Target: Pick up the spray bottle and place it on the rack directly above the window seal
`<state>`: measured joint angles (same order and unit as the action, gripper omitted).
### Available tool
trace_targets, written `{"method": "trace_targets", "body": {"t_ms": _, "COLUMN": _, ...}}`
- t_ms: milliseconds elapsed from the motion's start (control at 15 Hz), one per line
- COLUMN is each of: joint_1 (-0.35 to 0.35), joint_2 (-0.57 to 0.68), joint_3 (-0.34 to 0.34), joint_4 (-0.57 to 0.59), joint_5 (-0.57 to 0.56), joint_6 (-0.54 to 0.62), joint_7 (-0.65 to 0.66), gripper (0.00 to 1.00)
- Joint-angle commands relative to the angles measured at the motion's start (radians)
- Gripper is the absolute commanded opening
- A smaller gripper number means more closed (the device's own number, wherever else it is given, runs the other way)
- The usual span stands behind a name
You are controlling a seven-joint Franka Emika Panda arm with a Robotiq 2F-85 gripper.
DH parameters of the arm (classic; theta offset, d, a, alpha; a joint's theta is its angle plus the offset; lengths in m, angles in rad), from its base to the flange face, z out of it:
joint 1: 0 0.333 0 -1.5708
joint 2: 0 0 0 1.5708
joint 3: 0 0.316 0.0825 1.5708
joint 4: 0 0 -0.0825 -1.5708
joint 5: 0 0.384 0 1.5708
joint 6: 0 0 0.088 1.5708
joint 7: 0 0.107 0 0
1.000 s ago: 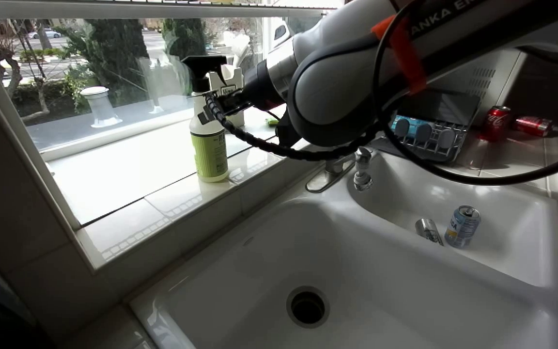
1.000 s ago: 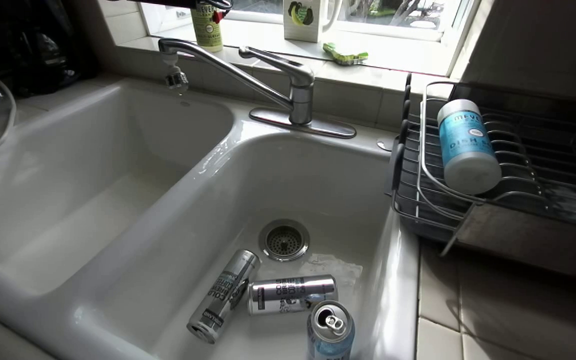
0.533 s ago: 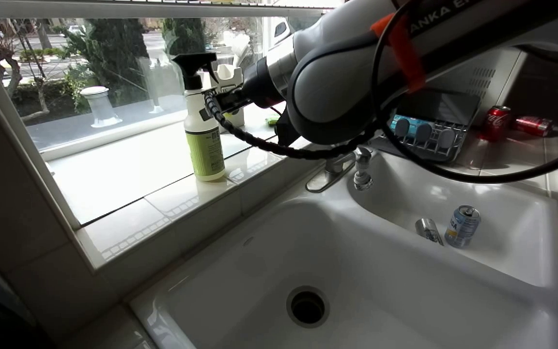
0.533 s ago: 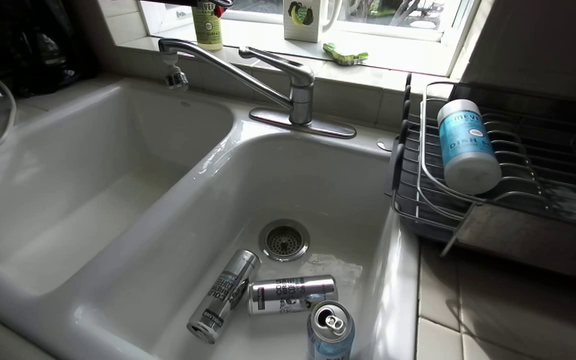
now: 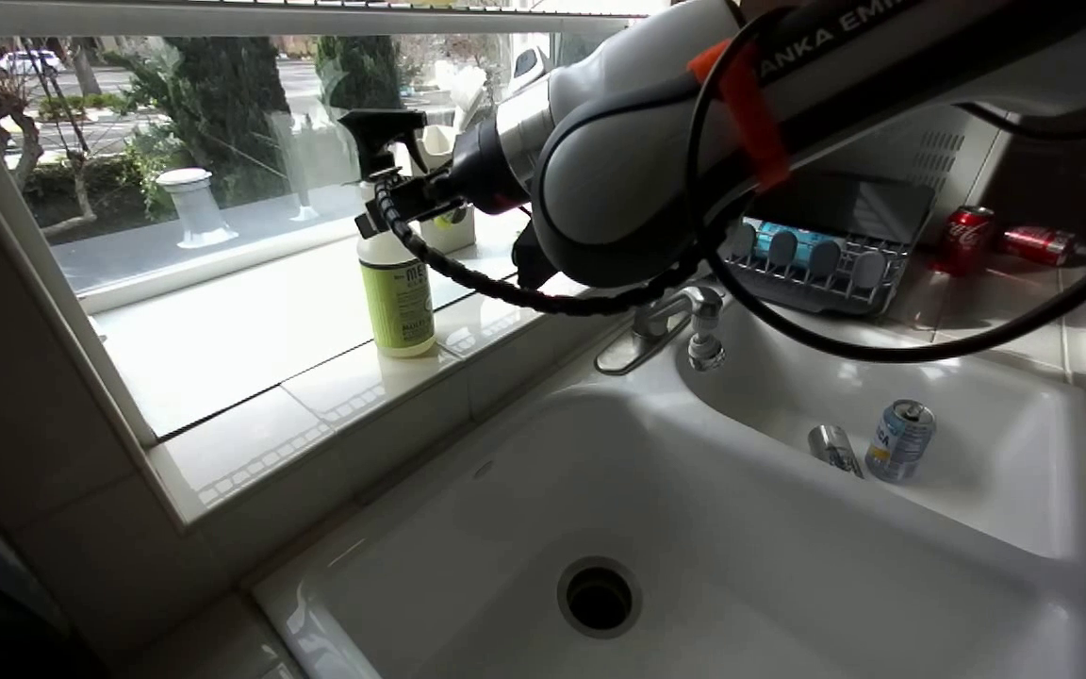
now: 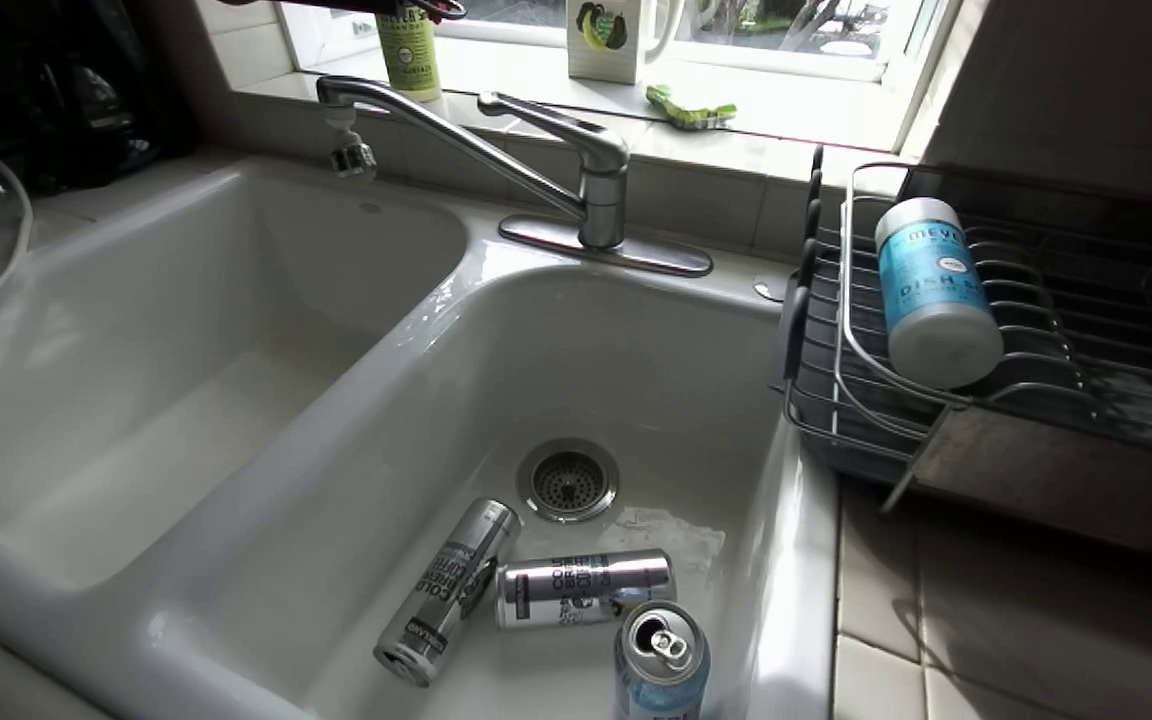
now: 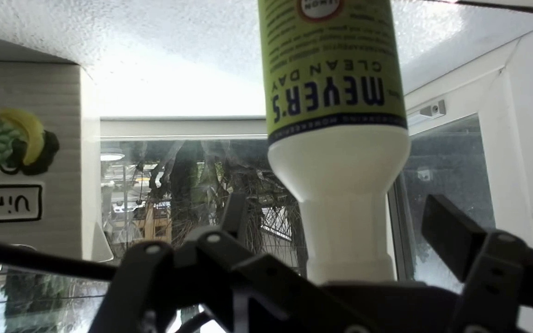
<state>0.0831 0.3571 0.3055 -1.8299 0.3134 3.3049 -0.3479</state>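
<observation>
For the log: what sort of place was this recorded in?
Most likely a kitchen, perhaps in a home: there is a white two-basin sink with a tap, and beside it a wire dish rack.

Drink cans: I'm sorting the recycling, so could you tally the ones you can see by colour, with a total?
Silver cans, lying in the sink: 2
Light-blue can, upright in the sink: 1
Red cans, one upright, one on its side: 2
Total: 5, counting cans seen in both exterior views once
</observation>
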Motion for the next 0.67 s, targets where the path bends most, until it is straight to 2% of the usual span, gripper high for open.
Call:
{"method": "trace_targets", "body": {"t_ms": 0, "joint_1": -0.049, "joint_2": 0.080, "joint_3": 0.073, "joint_4": 0.084, "joint_5": -0.032, "joint_6": 0.020, "joint_7": -0.027, "gripper": 1.00}}
{"method": "trace_targets", "body": {"t_ms": 133, "joint_1": -0.070, "joint_2": 0.105, "joint_3": 0.102, "joint_4": 0.110, "joint_5": -0.043, "joint_6": 0.022, "joint_7": -0.038, "gripper": 1.00}}
{"method": "trace_targets", "body": {"t_ms": 267, "joint_1": -0.088, "joint_2": 0.124, "joint_3": 0.122, "joint_4": 0.127, "joint_5": -0.052, "joint_6": 0.023, "joint_7": -0.045, "gripper": 0.73}}
{"method": "trace_targets", "body": {"t_ms": 400, "joint_1": -0.098, "joint_2": 0.139, "joint_3": 0.130, "joint_4": 0.137, "joint_5": -0.055, "joint_6": 0.025, "joint_7": -0.051, "gripper": 0.56}}
{"method": "trace_targets", "body": {"t_ms": 600, "joint_1": -0.113, "joint_2": 0.154, "joint_3": 0.140, "joint_4": 0.151, "joint_5": -0.062, "joint_6": 0.031, "joint_7": -0.053, "gripper": 0.34}}
